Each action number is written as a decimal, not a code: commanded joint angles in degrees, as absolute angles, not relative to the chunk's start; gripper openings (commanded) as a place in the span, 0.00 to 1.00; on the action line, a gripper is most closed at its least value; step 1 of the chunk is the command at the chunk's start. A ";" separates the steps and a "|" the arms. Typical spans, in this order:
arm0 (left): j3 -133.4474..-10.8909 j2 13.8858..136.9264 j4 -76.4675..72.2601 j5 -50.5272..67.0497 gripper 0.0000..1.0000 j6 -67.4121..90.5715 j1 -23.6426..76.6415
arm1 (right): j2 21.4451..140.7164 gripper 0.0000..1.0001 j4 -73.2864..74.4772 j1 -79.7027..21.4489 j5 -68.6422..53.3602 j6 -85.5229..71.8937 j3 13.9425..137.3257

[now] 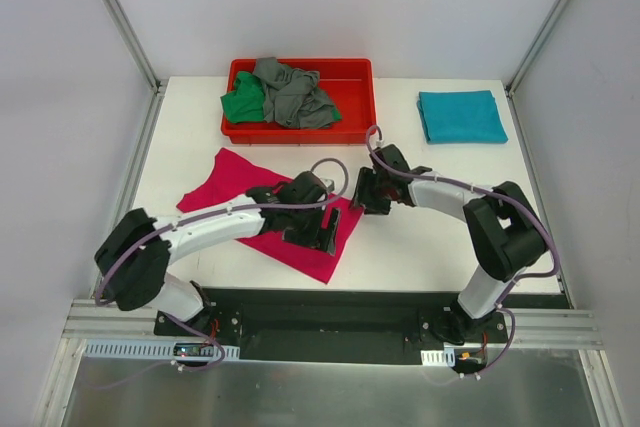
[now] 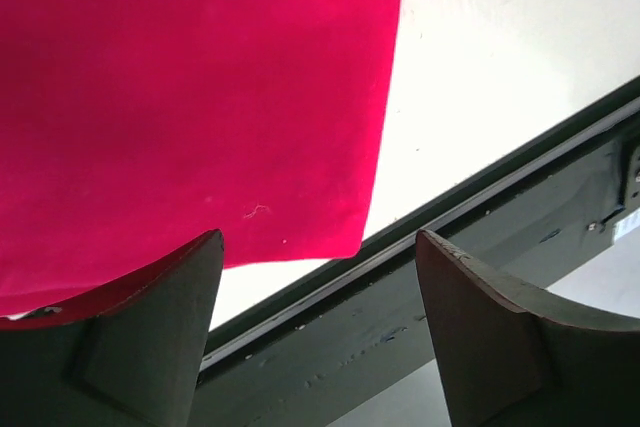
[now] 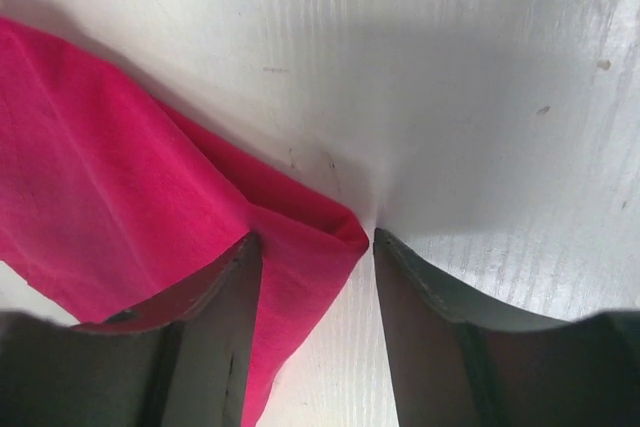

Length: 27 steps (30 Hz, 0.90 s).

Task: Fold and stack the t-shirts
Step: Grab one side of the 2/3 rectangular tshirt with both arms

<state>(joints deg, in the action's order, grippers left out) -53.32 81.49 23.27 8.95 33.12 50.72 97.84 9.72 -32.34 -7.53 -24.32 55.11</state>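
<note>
- My left gripper (image 1: 325, 234) hangs over the near right part of the magenta-pink t-shirt (image 1: 225, 187). Its jaws stand wide apart and hold nothing.
- From my left wrist, the shirt's near corner (image 2: 340, 237) lies between my fingers. One of those fingers (image 2: 165, 317) overlaps the cloth, and the worktop's dark near edge runs just beyond.
- My right gripper (image 1: 362, 197) is low at the shirt's right corner, near the middle of the worktop (image 1: 420, 247).
- From my right wrist, those jaws (image 3: 317, 237) are apart, astride a folded-over tip of the pink cloth (image 3: 320, 232). One finger (image 3: 215, 327) sits over the fabric and the other stands on bare worktop. I see no pinch.
- The pink shirt lies spread flat across the left half of the worktop, towards the near edge.
- The teal t-shirt (image 1: 461, 115) lies folded by the far right corner.
- The green t-shirt (image 1: 243, 102) and the grey t-shirt (image 1: 295, 95) sit crumpled in the red tray (image 1: 300, 133) at the middle of the far edge.
</note>
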 commanded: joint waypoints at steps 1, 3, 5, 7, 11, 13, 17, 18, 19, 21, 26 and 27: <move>-56.60 88.14 24.35 11.34 0.71 33.75 55.09 | 97.21 0.49 9.49 -32.61 -9.23 -25.84 52.39; -57.65 90.51 24.35 11.60 0.66 34.10 57.21 | 97.12 0.47 9.14 -32.52 -9.58 -25.93 51.68; -58.27 92.10 24.43 11.78 0.60 34.28 58.62 | 96.86 0.45 8.88 -32.43 -9.41 -26.02 51.15; -58.53 93.94 24.35 12.12 0.54 34.80 59.24 | 96.86 0.39 8.44 -32.26 -9.32 -26.10 50.80; -59.33 97.03 24.43 13.97 0.41 34.98 60.12 | 97.56 0.32 8.17 -31.99 -9.93 -26.10 51.06; -58.72 97.38 24.35 13.71 0.39 35.50 60.64 | 97.82 0.29 8.17 -31.90 -10.11 -25.84 51.15; -57.57 97.82 24.52 12.75 0.37 36.30 60.73 | 97.91 0.26 7.91 -31.73 -10.55 -25.75 51.06; -57.66 98.17 24.61 12.66 0.37 36.47 60.73 | 97.82 0.25 7.82 -31.73 -10.89 -25.75 50.98; -57.74 98.61 24.70 12.40 0.36 36.65 60.82 | 97.65 0.25 7.74 -31.73 -11.16 -25.58 50.89; -58.09 99.31 24.87 11.43 0.36 37.26 60.82 | 97.21 0.25 7.73 -31.73 -11.51 -25.40 50.71; -59.41 101.51 26.71 6.17 0.31 38.58 60.82 | 96.33 0.25 7.65 -31.64 -12.57 -24.96 50.27; -59.59 101.77 27.33 5.02 0.30 38.76 60.82 | 96.33 0.25 7.65 -31.64 -12.83 -24.87 50.19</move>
